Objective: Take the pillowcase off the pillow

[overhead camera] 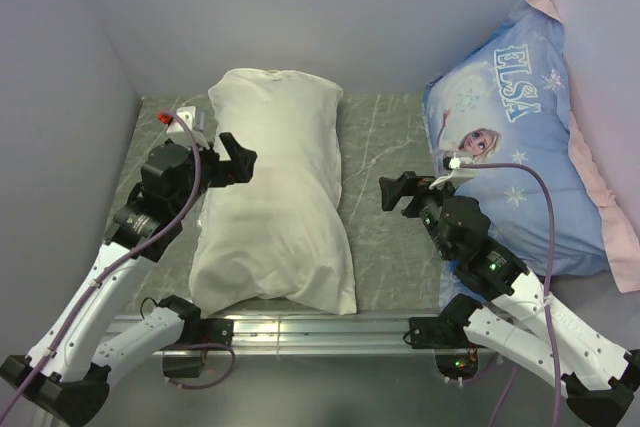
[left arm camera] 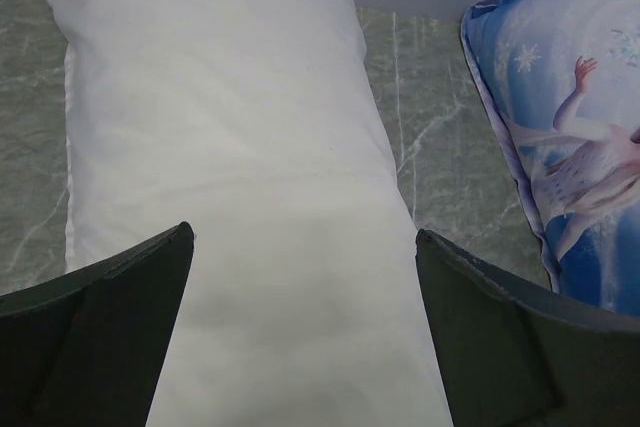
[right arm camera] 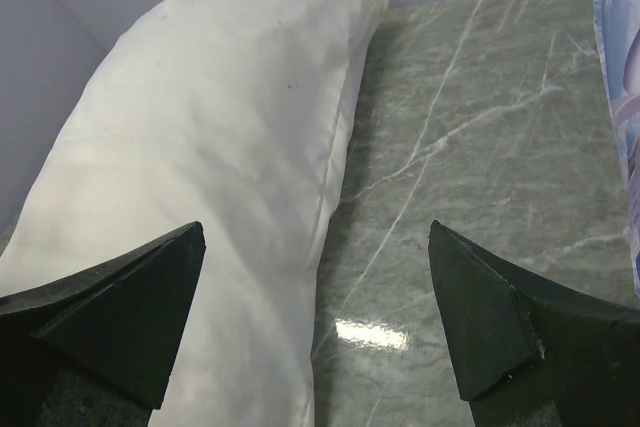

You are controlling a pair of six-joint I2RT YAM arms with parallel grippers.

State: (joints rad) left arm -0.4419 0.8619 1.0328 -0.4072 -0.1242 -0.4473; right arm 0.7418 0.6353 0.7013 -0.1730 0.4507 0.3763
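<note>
Left tool [overhead camera: 238, 160] released, jaws spread wide, empty, hovering over the left side of the pillowcase [overhead camera: 275, 197]. The cream case lies flat on the marble bench [overhead camera: 385, 137], stuffed full, running ahead of and beneath this tool; the pillow inside is covered. Right tool [overhead camera: 392, 192] also released, empty, above bare bench, with the pillowcase just to its left, not touching. Blue Elsa pillow [overhead camera: 520, 137] sits right of the right tool, apart from the case.

Lab test cell: grey partition walls [overhead camera: 300, 7], marble-pattern tabletop [overhead camera: 385, 197], metal rail [overhead camera: 320, 332].
</note>
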